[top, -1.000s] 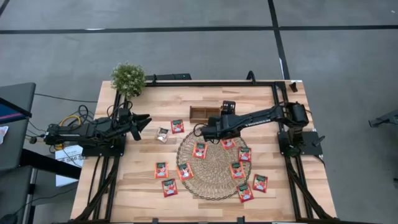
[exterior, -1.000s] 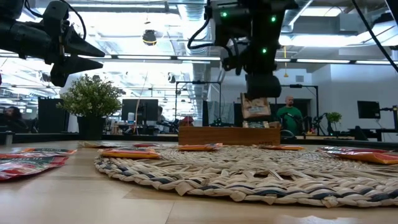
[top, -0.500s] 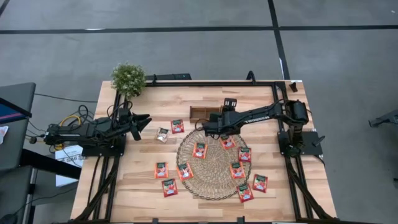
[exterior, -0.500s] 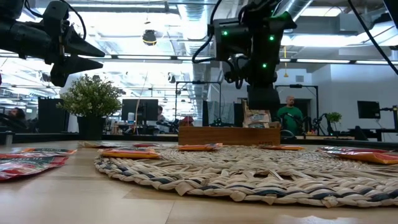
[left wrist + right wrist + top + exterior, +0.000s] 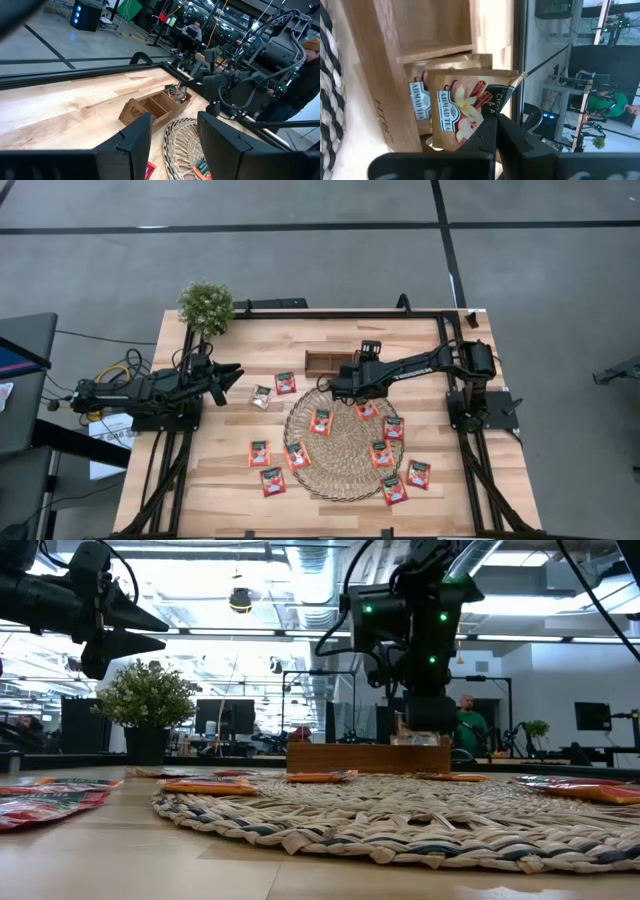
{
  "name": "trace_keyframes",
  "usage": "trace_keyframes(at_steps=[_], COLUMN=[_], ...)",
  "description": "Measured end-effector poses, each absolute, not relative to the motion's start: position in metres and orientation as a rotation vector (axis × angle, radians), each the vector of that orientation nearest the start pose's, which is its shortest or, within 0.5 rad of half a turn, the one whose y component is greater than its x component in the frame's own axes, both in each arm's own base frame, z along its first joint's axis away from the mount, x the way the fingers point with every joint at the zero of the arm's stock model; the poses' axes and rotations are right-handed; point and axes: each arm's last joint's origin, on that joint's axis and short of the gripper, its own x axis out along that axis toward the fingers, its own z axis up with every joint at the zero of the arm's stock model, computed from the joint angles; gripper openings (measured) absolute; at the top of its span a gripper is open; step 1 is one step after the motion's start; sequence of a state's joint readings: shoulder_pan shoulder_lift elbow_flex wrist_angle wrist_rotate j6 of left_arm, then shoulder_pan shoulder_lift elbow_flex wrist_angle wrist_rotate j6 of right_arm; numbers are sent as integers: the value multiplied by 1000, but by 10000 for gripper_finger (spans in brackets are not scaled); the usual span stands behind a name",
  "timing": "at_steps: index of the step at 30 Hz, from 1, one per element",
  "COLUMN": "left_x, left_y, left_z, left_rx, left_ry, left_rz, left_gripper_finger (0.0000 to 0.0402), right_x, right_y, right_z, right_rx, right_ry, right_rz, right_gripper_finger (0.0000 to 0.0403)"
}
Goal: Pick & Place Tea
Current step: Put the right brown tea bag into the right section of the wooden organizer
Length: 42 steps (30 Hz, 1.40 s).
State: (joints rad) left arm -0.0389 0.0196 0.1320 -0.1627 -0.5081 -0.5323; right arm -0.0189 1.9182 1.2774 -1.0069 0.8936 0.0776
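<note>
From above, the right pincer (image 5: pixel 336 383) reaches across the wooden table (image 5: pixel 240 480) to the right end of the small wooden tray (image 5: pixel 322 361), at the far edge of the round woven mat (image 5: pixel 345 470). Red-orange tea sachets lie scattered: 5 on the mat, among them 1 near its middle (image 5: pixel 321 421), and others on bare wood, such as 1 (image 5: pixel 285 383) left of the tray. A paler sachet (image 5: pixel 261 396) lies nearer the left pincer (image 5: pixel 236 373), which waits at the left side of the table beside a potted plant (image 5: pixel 207 306), its fingers spread with nothing between them

From table height, the right pincer (image 5: pixel 425 730) hangs just over the tray (image 5: pixel 368 757), and the edge of a sachet (image 5: pixel 400 726) shows at its tip. The left pincer (image 5: pixel 150 630) hovers high, well apart. A person in green (image 5: pixel 466 724) stands in the room behind

The left wrist camera shows the tray (image 5: pixel 150 106) with sachets standing in 1 end compartment (image 5: pixel 176 93), the right arm just beside it

The right wrist camera shows the right pincer (image 5: pixel 496 125) closed tight on the corner of a brown vanilla-cinnamon tea sachet (image 5: pixel 462 105), held in a tray compartment (image 5: pixel 380 95) against another sachet (image 5: pixel 420 100) already standing there
</note>
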Motion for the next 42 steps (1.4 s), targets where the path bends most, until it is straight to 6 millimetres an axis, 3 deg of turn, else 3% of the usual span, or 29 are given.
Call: trace_keyframes(at_steps=[8,16,42], left_x=[86,86,86], left_y=[11,11,11], left_z=[191,191,191], left_rx=[-509,-523,-550], left_ry=[-77,-81,-87], left_rz=[471,470,469], left_gripper_finger=[151,151,151], right_x=[338,330,330], right_y=[-27,-28,-27], right_z=[166,151,151], right_rx=[-642,-674,-719], right_ry=[1455,1489,1520], right_rz=[-753,-726,-667], right_gripper_finger=[1,1,6])
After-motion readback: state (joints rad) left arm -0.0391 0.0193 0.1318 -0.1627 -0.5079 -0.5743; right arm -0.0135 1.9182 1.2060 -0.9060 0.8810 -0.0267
